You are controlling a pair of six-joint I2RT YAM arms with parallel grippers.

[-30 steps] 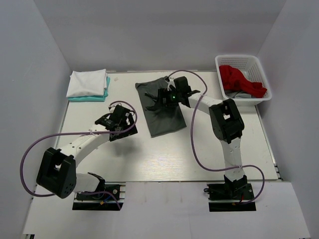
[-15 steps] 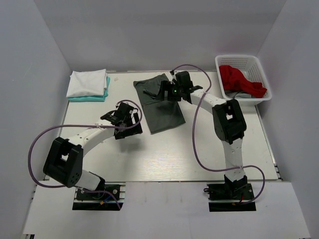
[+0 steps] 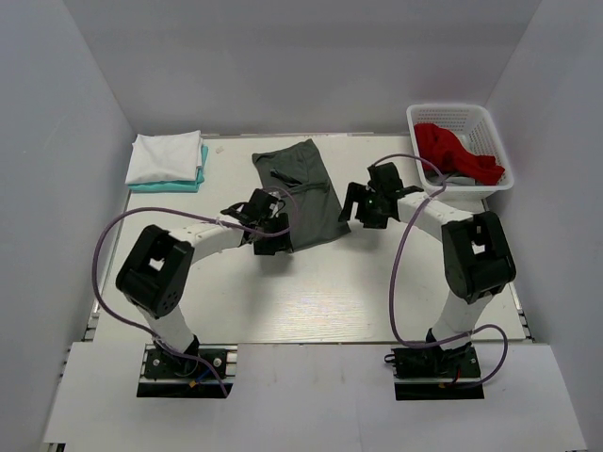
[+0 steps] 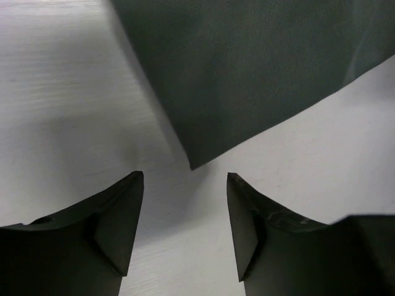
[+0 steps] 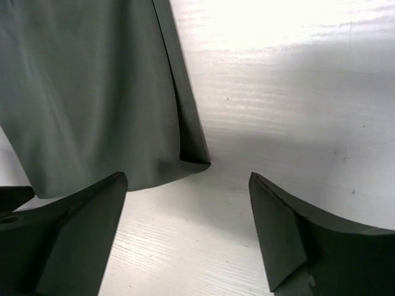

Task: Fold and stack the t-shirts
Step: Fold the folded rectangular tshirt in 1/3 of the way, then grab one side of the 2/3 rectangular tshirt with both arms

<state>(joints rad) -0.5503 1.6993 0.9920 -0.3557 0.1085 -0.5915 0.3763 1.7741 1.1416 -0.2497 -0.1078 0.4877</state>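
Note:
The dark grey t-shirt (image 3: 301,191) lies folded lengthwise as a long strip at the table's middle back. My left gripper (image 3: 270,224) is open and empty at the strip's near left corner; that corner shows just beyond the fingertips in the left wrist view (image 4: 247,80). My right gripper (image 3: 360,205) is open and empty at the strip's near right corner, which shows in the right wrist view (image 5: 92,92). The white t-shirt (image 3: 167,155) lies folded on the folded teal t-shirt (image 3: 193,181) at the back left. The red t-shirt (image 3: 452,151) lies crumpled in the basket.
A white lattice basket (image 3: 490,127) stands at the back right, with a grey cloth under the red one. White walls close in the table (image 3: 311,292) on three sides.
My right gripper has let go of the grey shirt and swung right to its near right corner. My left gripper has moved right to its near left corner. The shirt lies flatter.

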